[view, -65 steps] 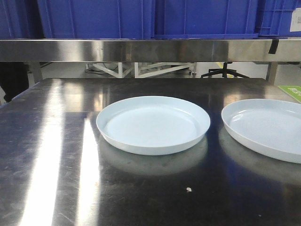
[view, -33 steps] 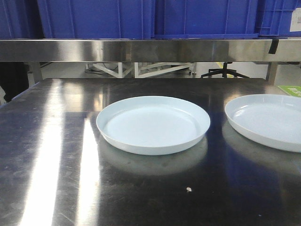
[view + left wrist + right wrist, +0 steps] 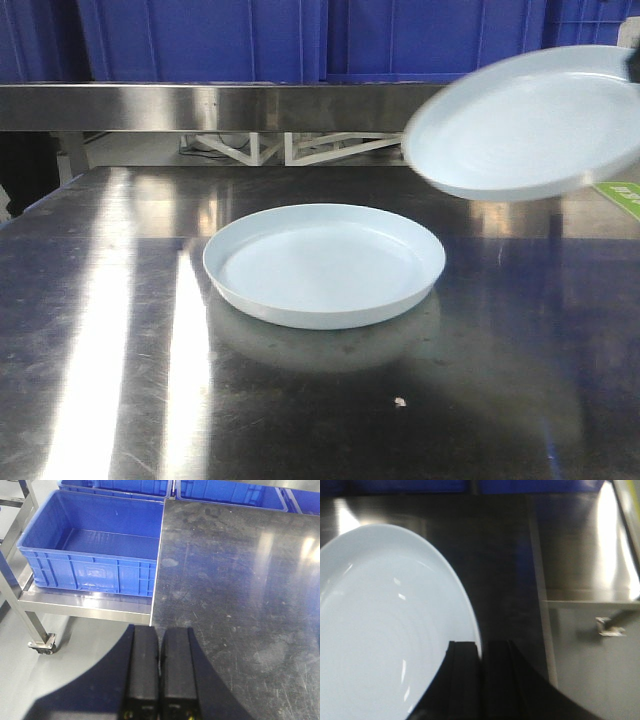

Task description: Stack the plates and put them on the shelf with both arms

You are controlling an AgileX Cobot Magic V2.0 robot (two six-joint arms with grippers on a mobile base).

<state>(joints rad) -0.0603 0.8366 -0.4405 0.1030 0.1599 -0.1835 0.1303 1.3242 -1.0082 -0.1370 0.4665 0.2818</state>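
One pale blue-white plate (image 3: pixel 325 265) lies flat on the steel tabletop (image 3: pixel 120 330), mid-table. The other plate (image 3: pixel 525 125) hangs tilted and blurred in the air at the upper right, in front of the shelf rail (image 3: pixel 250 107). In the right wrist view my right gripper (image 3: pixel 481 652) is shut on that plate's (image 3: pixel 385 625) right rim, one finger over the inside and one under it. My left gripper (image 3: pixel 159 645) is shut and holds nothing. It hovers over the table's left front corner, away from both plates.
Big blue crates (image 3: pixel 200 40) stand on the shelf above the rail. An open blue crate (image 3: pixel 95 550) sits on a low steel rack left of the table (image 3: pixel 235 580). A small white crumb (image 3: pixel 401 402) lies near the table's front.
The right-hand plate has left the tabletop, rising up and to the left while tilting. The middle plate has not moved.
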